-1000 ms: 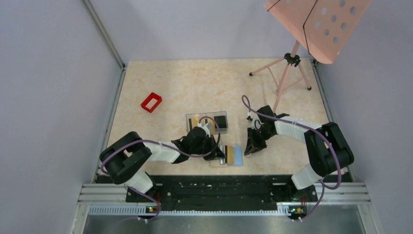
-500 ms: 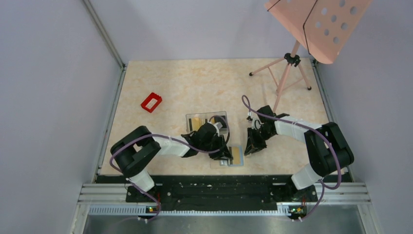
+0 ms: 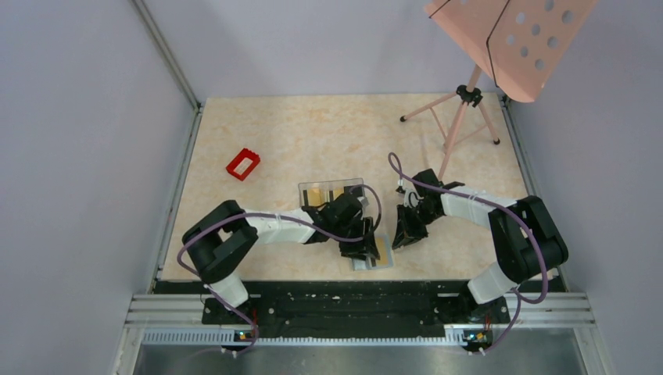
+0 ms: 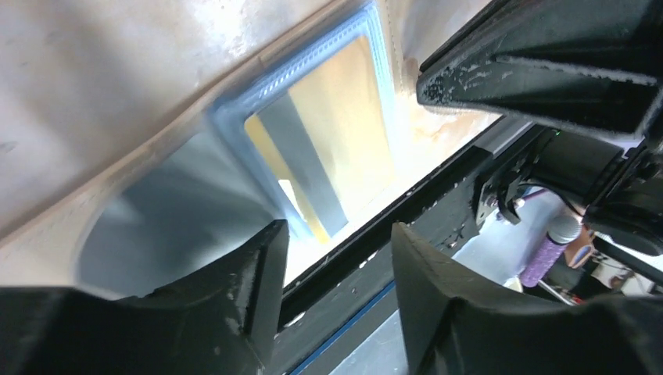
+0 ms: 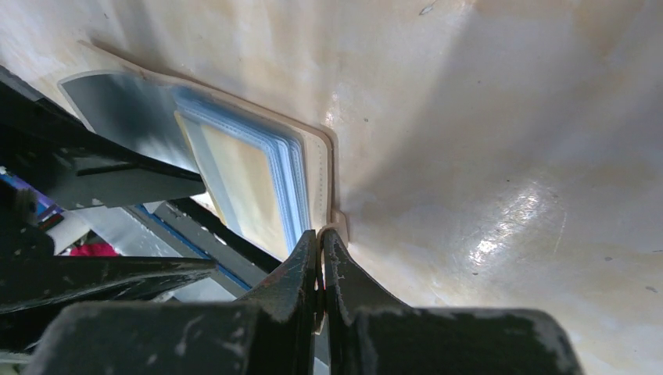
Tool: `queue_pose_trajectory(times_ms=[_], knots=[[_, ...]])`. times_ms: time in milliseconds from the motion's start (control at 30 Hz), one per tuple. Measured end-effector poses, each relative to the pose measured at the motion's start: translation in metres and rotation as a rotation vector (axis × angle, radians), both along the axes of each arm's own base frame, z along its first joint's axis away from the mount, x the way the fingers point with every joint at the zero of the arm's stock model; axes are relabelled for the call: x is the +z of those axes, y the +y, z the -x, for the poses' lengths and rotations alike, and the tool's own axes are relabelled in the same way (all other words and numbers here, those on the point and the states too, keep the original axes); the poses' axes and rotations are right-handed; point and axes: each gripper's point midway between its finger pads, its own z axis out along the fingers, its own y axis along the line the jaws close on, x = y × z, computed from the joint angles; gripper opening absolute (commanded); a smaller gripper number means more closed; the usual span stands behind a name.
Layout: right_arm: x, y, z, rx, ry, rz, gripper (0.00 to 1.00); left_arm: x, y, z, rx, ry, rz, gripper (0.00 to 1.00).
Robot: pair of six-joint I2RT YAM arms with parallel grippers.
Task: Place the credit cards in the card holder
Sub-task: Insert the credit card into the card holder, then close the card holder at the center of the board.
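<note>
The beige bench (image 3: pixel 313 133) carries a red frame (image 3: pixel 243 164), a clear box (image 3: pixel 317 192), an open wallet (image 3: pixel 381 258) and a stand (image 3: pixel 453 129) on three legs.

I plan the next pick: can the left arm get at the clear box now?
Probably yes: the clear box lies close by the left fingers, which are half open and still opening at the wallet.

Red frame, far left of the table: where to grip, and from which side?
Take the red frame by one long wall, one finger in the hollow, one outside, coming straight down. It seems to lie flat, opening up, with thin walls, so pinching a wall likely beats spanning it. The left tool is nearer.
</note>
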Motion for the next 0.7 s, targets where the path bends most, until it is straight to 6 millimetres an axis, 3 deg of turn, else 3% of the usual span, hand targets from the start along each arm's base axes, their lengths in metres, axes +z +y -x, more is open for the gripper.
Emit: queue_pose_trajectory(times_ms=[67,333,467,700], knots=[[0.0,0.0,0.0,0.0,0.001,-0.001,0.0,0.004,0.007,0.001,0.006,-0.013,-0.022,0.66],[0.001,0.001,0.001,0.002,0.004,-0.006,0.0,0.035,0.037,0.006,0.064,-0.102,0.025,0.71],[0.001,0.001,0.001,0.003,0.006,-0.011,0.0,0.029,0.061,0.008,0.126,-0.106,0.042,0.72],[0.002,0.002,0.002,0.005,0.008,-0.016,0.0,0.001,0.101,0.001,0.292,-0.025,0.087,0.72]])
